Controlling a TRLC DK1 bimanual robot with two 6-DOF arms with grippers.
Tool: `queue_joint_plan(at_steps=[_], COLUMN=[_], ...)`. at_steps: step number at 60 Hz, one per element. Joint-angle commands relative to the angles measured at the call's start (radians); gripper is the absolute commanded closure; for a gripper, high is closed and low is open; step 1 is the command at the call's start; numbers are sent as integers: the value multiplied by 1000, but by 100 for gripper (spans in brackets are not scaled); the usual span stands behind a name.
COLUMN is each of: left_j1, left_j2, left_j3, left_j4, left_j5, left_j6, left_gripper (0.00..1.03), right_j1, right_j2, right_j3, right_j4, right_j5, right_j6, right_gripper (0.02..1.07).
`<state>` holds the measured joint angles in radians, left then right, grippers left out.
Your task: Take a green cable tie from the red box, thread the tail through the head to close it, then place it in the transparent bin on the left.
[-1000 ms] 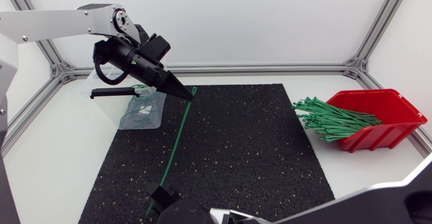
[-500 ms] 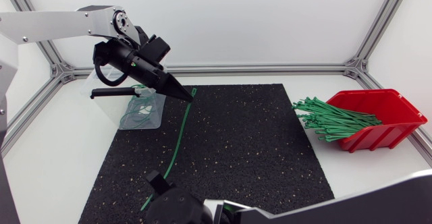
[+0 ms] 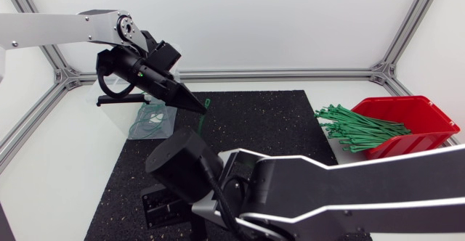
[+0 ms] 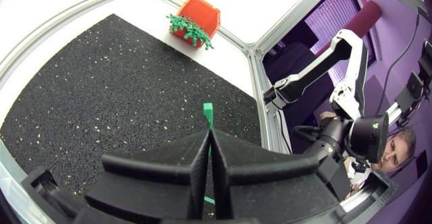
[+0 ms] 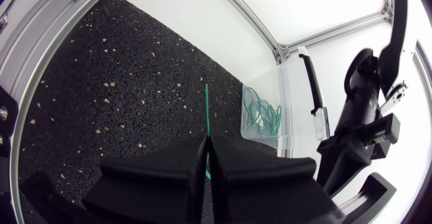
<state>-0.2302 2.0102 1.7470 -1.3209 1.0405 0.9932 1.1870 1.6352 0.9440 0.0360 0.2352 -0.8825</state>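
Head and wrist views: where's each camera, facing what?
Head view: overhead, facing down on the mat; left arm and right arm show.
Left wrist view: on left arm's last link, facing the red box; left claw shows.
Right wrist view: on right arm's last link, facing the transparent bin; right claw shows.
Shared: both wrist views show the green cable tie, clamped by each claw.
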Motion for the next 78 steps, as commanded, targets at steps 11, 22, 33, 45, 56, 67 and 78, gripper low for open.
queue_joint_plan(at_steps=[11,22,33,45,56,67,78], left_j1=[-8,-27,-38,-43,-52,-55,-49], left_j2=[-105,-143,-165,-180,-186,-189,-188], left_j3=[-127,-170,-188,-216,-245,-268,-279], left_j4=[80,107,111,121,126,114,66], left_j5=[4,4,4,4,3,1,0], left_j6=[15,10,10,10,38,105,197], left_gripper=[100,100,100,100,100,100,100], right_j1=[-41,-69,-75,-44,-26,-15,-20], right_j2=[-58,-94,-110,-86,-41,18,46], right_j3=[13,1,-86,-163,-198,-192,-202], right_j4=[-120,-165,-5,128,217,257,277], right_j5=[-66,-105,-59,-8,4,27,29], right_j6=[106,135,126,91,4,-110,-196], right_gripper=[100,100,99,97,96,94,87])
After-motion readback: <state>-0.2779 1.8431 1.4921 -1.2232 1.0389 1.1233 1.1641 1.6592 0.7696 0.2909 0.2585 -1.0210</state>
